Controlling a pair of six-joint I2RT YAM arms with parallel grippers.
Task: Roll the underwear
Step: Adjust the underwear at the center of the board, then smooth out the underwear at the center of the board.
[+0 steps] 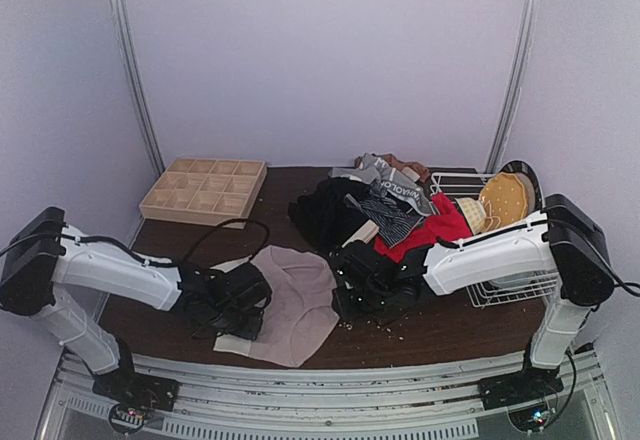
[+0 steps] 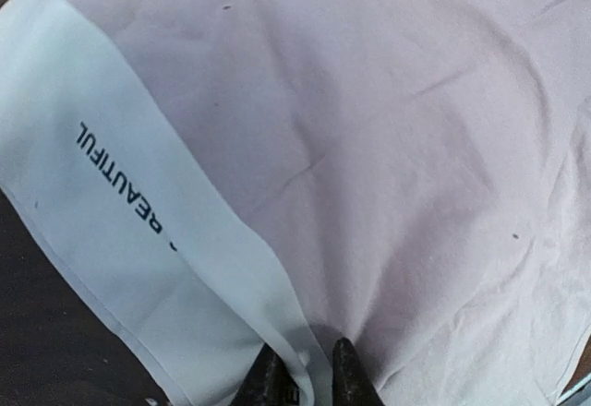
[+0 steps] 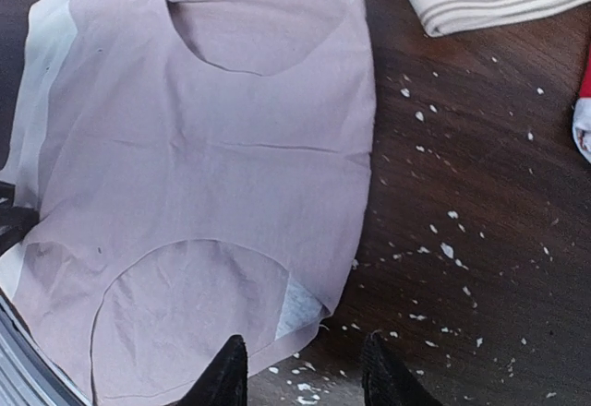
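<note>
- The pink-beige briefs (image 1: 295,300) (image 2: 369,148) (image 3: 203,166) lay flat at the table's (image 1: 450,325) near edge, between both grippers.
- Their pale waistband (image 2: 111,194) ran near-to-far on the left; the crotch pointed right.
- The left gripper (image 1: 258,298) (image 2: 305,383) had its fingers drawn narrow, pinching the waistband's edge.
- The right gripper (image 1: 342,295) (image 3: 305,378) stood partly open and held nothing, one finger over the leg hem, the other over bare wood with white crumbs (image 3: 443,249).
- The rest of the underwear (image 1: 380,210) was piled further back.
</note>
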